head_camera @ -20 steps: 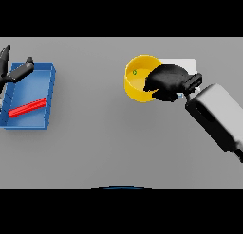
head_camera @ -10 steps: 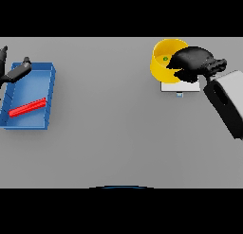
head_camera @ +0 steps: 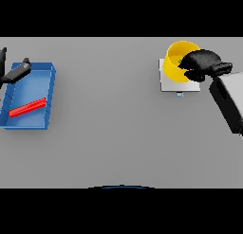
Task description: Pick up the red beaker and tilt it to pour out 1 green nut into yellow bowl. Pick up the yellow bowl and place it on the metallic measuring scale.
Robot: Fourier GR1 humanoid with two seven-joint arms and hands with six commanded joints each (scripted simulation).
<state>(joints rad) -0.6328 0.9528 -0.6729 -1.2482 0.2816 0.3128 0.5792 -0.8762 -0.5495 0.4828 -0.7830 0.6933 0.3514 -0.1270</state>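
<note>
Grey bench (head_camera: 114,133) first, spanning the whole view. Blue tray (head_camera: 47,93) next, at the left edge, holding a red beaker (head_camera: 27,107) lying flat inside it. Then the white-and-grey right arm, reaching in from the right edge toward the far right corner. Metallic measuring scale (head_camera: 168,84) there, a pale square plate. Yellow bowl (head_camera: 175,62) now over the scale's far part, carried farther right than half a second ago, and much farther than a second ago, when it hung nearer the bench's middle. Right hand (head_camera: 201,65) clenched on the bowl's right rim, grasping it. Something small and green just visible inside the bowl beside the fingers, probably the nut. Left hand (head_camera: 16,72) at the tray's far left corner, idle, fingers relaxed and holding nothing. Pouring apparently finished; carry nearly complete; lowering and letting go judged to remain. Contact between bowl and scale impossible to tell from this angle.
</note>
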